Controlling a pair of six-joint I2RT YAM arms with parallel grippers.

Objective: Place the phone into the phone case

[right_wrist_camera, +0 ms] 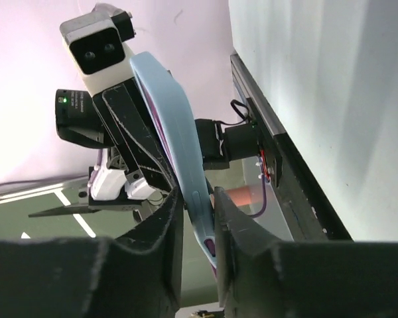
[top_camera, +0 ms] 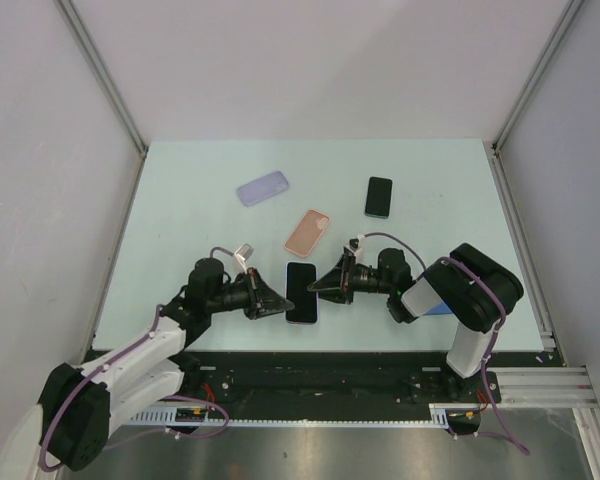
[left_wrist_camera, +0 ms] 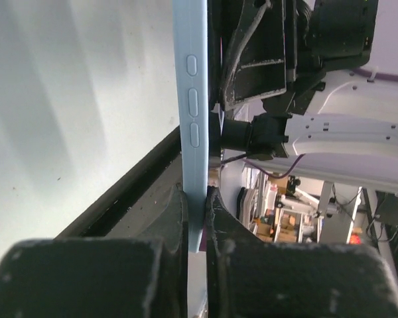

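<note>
Item 1. Left gripper, lower centre-left of the top view, arm reaching in from the lower left corner. Its fingers are pressed together on the long edge of the pale blue case. In the left wrist view the case edge runs straight up the frame between them, with its side buttons showing.

Item 2. Lavender case, upper centre-left of the table. It lies flat and well apart from both grippers.

Item 3. Phone, centre of the top view, between the two grippers. Its dark face lies inside the pale blue case's rim. Whether it is fully seated cannot be told.

Item 4. Pink case, just above the phone in the frame. It lies flat and tilted, touched by nothing.

Item 5. Right gripper, just right of centre, facing the left gripper across the phone. In the right wrist view its fingers close on the opposite edge of the pale blue case, which curves up and leftward from the grip.

Item 6. Second black phone, upper centre-right of the table. It lies flat, well apart from the rest.
</note>
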